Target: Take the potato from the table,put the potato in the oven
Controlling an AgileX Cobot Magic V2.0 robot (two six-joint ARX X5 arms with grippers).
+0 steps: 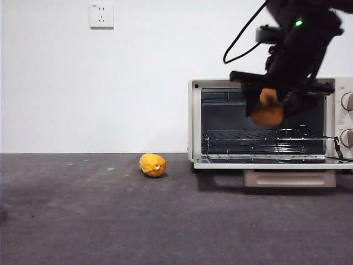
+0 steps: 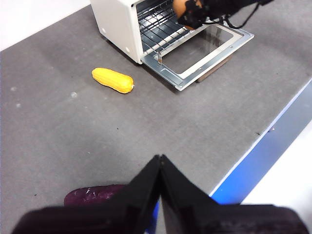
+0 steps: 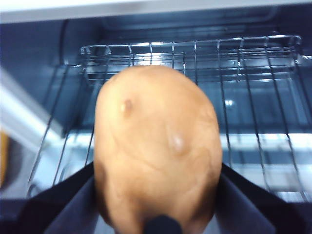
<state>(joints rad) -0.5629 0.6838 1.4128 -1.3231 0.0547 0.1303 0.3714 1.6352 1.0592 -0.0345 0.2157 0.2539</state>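
Note:
My right gripper (image 1: 271, 105) is shut on the orange-brown potato (image 1: 267, 114) and holds it in the mouth of the cream-white oven (image 1: 195, 121), just above the wire rack (image 1: 259, 135). Up close, the potato (image 3: 156, 146) fills the right wrist view, with the rack (image 3: 243, 97) behind it. From the left wrist view the potato (image 2: 181, 7) shows at the oven's (image 2: 117, 22) opening, over the lowered glass door (image 2: 204, 48). My left gripper (image 2: 160, 168) hangs shut and empty, high over the table (image 2: 73, 131), far from the oven.
A bumpy yellow fruit (image 1: 152, 164) lies on the table left of the oven, seen also as the long yellow fruit (image 2: 112, 80). A dark purple object (image 2: 92, 194) lies near my left gripper. The table's edge (image 2: 263, 141) runs well away from the oven door.

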